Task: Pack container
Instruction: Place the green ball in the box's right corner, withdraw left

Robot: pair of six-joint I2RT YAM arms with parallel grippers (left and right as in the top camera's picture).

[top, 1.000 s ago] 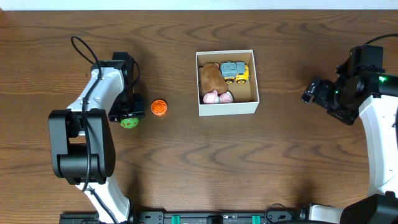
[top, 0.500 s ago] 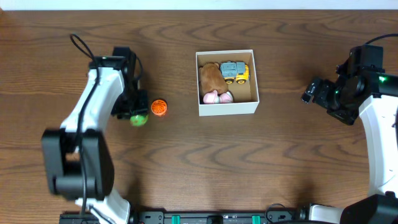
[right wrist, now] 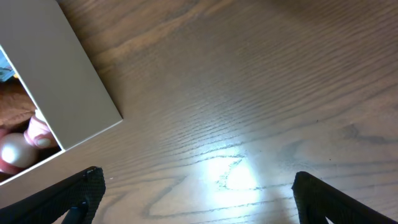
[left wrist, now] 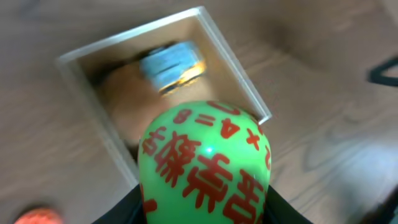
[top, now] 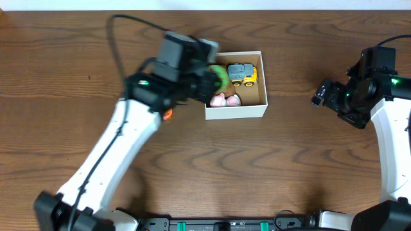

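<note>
The container (top: 236,111) is a white-walled, brown-lined box at the table's middle; it also shows in the left wrist view (left wrist: 231,59) and the right wrist view (right wrist: 59,81). Inside lie a blue and yellow toy truck (top: 242,74) and pink toys (top: 225,100). My left gripper (top: 215,80) is shut on a green ball with red characters (left wrist: 205,165) and holds it above the box's left edge. My right gripper (right wrist: 193,186) is open and empty over bare wood right of the box.
A small orange toy (top: 167,114) lies on the table left of the box, mostly hidden under my left arm; it shows at the bottom left of the left wrist view (left wrist: 37,216). The right arm (top: 359,96) stands at the far right.
My left gripper lifted the green ball from the table beside the orange toy and carried it right, up over the box's left edge. The right arm has not moved.
</note>
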